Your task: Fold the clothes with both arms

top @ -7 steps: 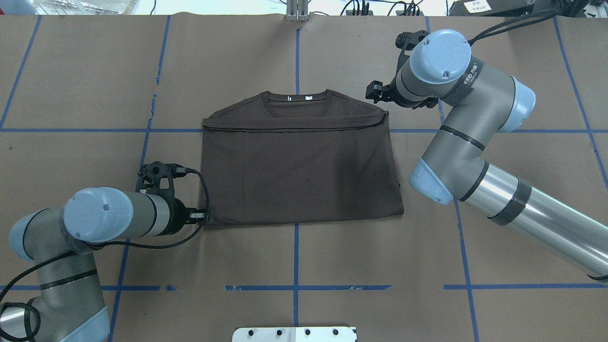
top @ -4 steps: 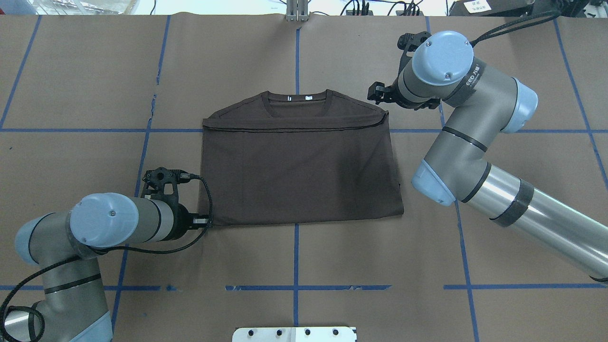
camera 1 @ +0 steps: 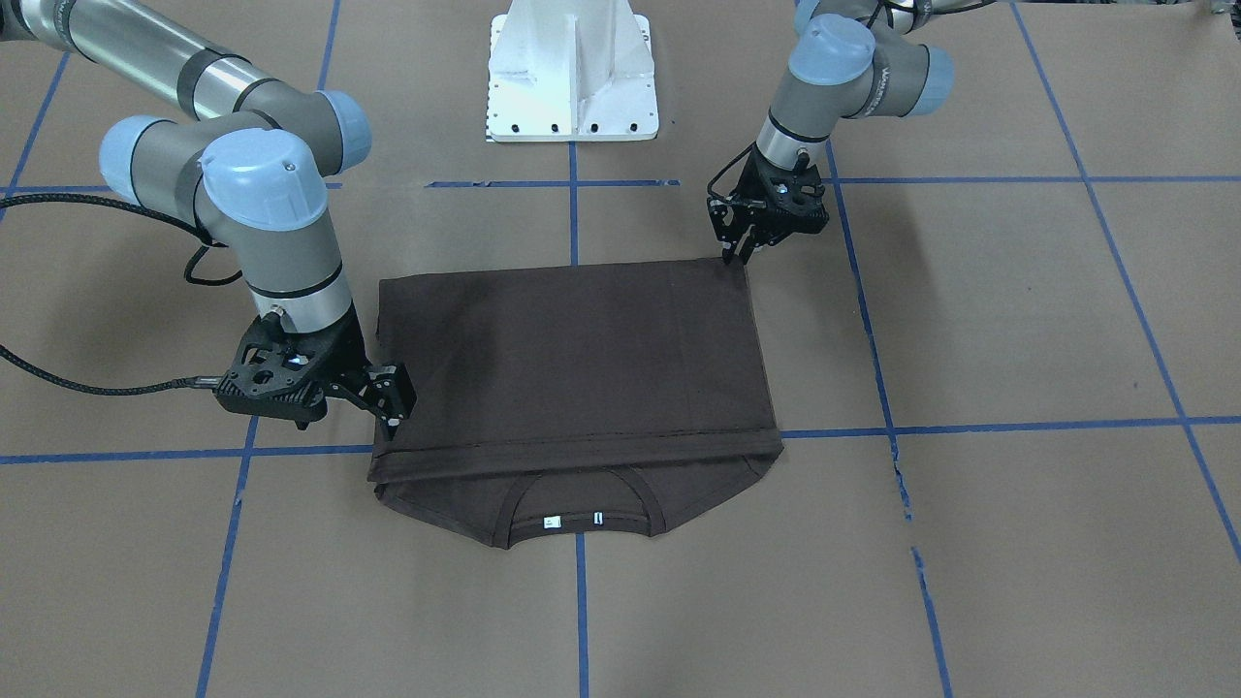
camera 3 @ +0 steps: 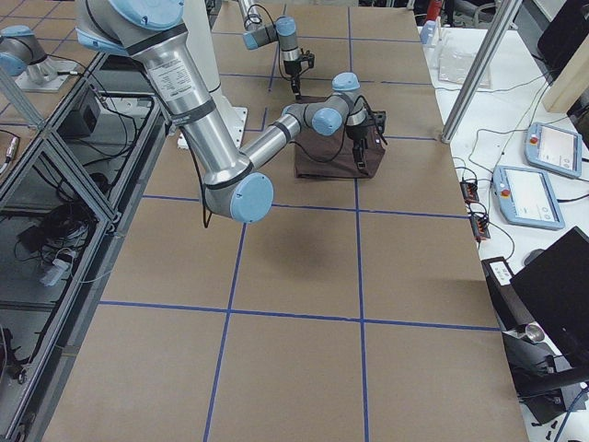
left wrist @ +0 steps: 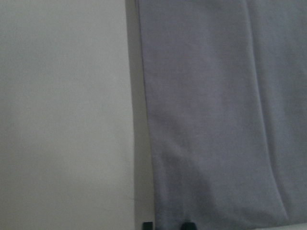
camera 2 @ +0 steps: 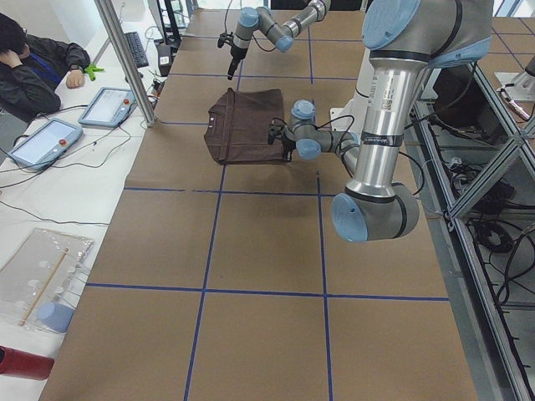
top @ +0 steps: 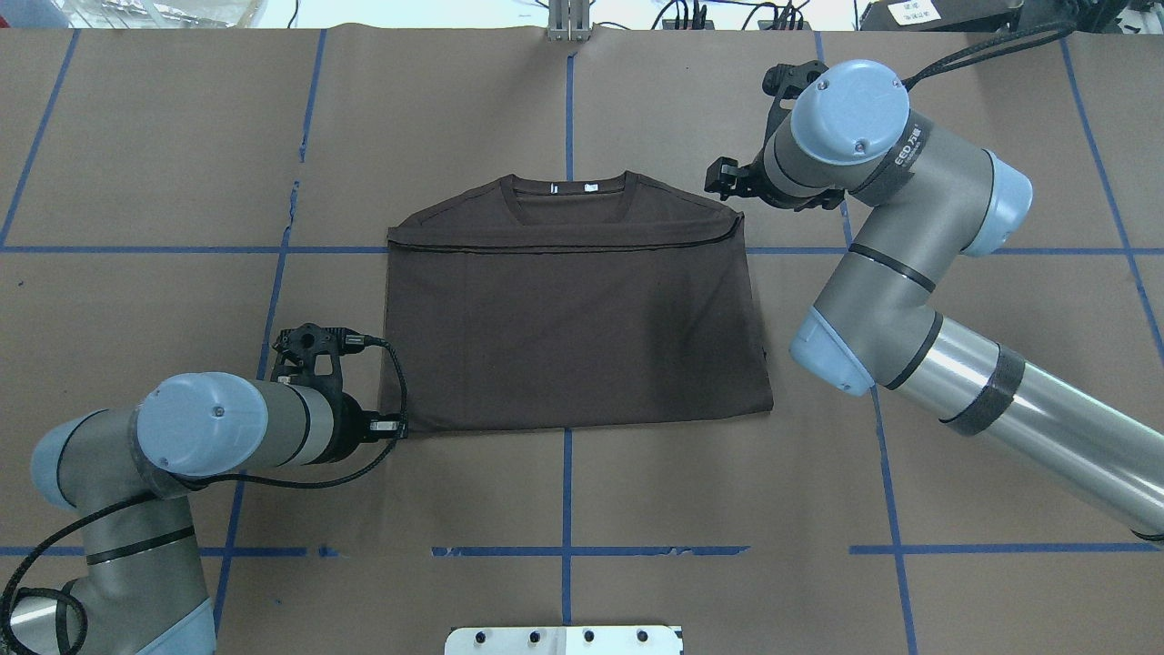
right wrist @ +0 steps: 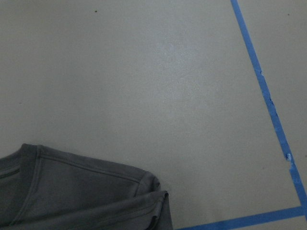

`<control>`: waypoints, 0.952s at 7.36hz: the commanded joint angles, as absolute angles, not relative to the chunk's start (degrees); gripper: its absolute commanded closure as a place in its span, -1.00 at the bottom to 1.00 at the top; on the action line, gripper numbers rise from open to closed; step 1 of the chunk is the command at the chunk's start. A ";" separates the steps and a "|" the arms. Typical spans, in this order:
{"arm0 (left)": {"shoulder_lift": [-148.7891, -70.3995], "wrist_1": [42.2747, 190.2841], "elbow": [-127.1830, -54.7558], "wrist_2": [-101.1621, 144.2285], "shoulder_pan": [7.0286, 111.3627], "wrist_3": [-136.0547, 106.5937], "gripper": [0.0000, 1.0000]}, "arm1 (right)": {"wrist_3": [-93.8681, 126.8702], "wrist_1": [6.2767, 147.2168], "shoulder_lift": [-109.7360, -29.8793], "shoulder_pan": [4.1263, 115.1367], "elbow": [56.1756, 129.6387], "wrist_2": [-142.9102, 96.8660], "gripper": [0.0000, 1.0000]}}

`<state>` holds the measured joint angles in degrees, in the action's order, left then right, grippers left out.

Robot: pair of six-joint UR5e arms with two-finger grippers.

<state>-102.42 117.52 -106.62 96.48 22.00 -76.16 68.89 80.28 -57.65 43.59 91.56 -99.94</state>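
Left end effector (top: 393,426): tips at the near-left corner of the T-shirt (top: 573,337); whether it grips cannot be told. T-shirt: dark brown cloth, folded to a smooth rectangle, flat on the paper-covered table (top: 637,509). White neck tags (top: 591,187): unreadable. Right end effector (top: 718,178): jaws parted, empty, beside the far-right shoulder.

A dark brown T-shirt (camera 1: 572,368) lay flat on the brown paper-covered surface (camera 1: 970,320), its lower part folded up over the chest. The ribbed collar (camera 1: 580,499) and two small white tags (camera 1: 553,522) pointed away from the robot. The right pincer (camera 1: 390,402) sat just beside the shirt's edge near the fold line, fingers spread apart. The left pincer (camera 1: 743,252) pointed down at the shirt's corner nearest the robot; how its jaws stood was unclear. Blue tape lines (camera 1: 970,425) crossed the surface, and a white pedestal (camera 1: 572,78) stood behind the shirt.
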 commanded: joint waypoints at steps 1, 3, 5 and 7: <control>-102.31 117.51 -106.61 95.98 21.97 -76.38 1.00 | 68.82 80.24 -57.66 43.59 91.50 -99.93 -1.00; -101.87 117.42 -107.48 95.80 22.15 -76.03 1.00 | 68.82 80.25 -57.66 43.59 91.49 -99.93 -1.00; -101.95 117.33 -106.71 95.71 26.16 -70.71 1.00 | 68.82 80.33 -57.57 43.59 91.50 -99.84 -1.00; -102.30 117.51 -102.95 95.97 33.88 -60.43 1.00 | 68.91 80.33 -57.48 43.86 91.58 -99.93 -1.00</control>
<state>-102.08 117.35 -105.37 95.81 29.09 -66.69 68.83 80.32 -57.52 43.73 91.55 -99.86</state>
